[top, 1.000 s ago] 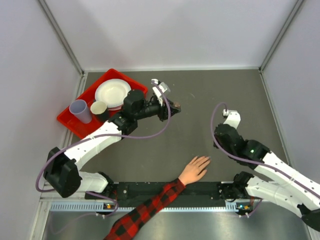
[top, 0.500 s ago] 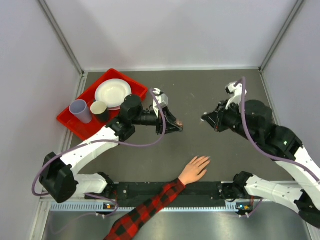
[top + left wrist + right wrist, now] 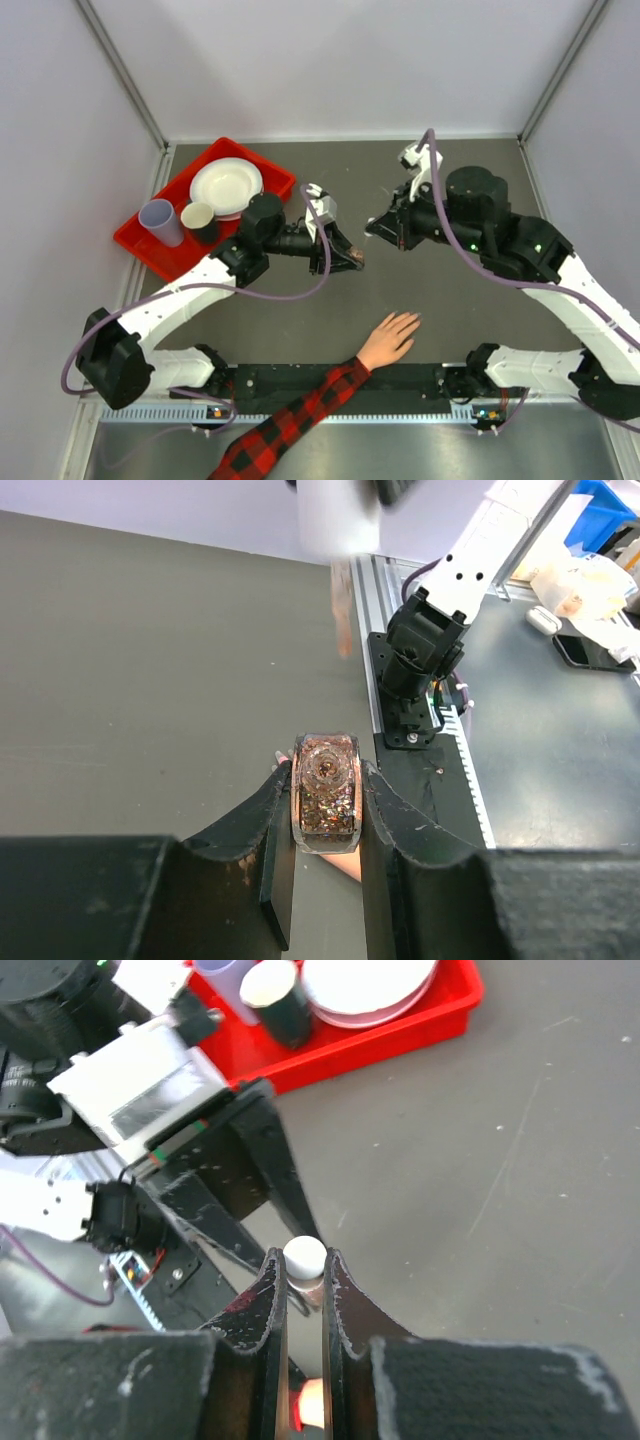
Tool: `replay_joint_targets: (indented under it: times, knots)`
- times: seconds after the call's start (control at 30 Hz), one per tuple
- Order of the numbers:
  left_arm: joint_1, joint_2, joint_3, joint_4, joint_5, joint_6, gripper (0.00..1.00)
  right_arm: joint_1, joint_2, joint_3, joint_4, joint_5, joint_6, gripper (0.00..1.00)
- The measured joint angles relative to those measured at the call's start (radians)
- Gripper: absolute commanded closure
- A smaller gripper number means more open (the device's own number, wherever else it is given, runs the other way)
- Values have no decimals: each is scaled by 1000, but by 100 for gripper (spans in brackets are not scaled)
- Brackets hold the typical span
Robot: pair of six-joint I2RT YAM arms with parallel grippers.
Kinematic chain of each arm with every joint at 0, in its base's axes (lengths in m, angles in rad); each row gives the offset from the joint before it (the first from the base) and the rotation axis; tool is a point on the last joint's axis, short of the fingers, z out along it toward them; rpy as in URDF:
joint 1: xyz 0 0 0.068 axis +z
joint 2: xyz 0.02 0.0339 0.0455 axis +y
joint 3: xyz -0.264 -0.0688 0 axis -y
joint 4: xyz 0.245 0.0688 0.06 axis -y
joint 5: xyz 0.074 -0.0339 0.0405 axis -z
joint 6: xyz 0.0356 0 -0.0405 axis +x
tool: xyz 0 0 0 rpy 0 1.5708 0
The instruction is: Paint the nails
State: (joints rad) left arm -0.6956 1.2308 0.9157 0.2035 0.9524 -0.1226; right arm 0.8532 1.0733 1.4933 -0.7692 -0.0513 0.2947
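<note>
The dark grey bench (image 3: 450,300) carries a red tray (image 3: 268,163) in its far left corner, set at an angle to the walls. Near the front edge, about midway along it, a light-skinned hand (image 3: 390,338) lies palm down on the surface, fingers spread and pointing toward the far right.

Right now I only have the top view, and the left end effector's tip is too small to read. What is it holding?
Observer: The left wrist view shows a small glitter-filled bottle clamped in the left end effector, with its top uncapped.
Operator: And the right one?
Observer: In its wrist view, the right end effector is shut on a white cap.
Operator: Is the brush in the bottle?
Observer: No. In the left wrist view, the brush hangs blurred, apart from the bottle.
</note>
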Motion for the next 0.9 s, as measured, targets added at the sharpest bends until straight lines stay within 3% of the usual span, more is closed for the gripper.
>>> replay_joint_targets:
  times: [0.17,0.9]
  knots:
    - [-9,-13,0,-38,-11,35,100,56,43,20,6,5,-13,100]
    - [-26,-18,1,-118,-63,98,100,63,101,19,6,6,-14,100]
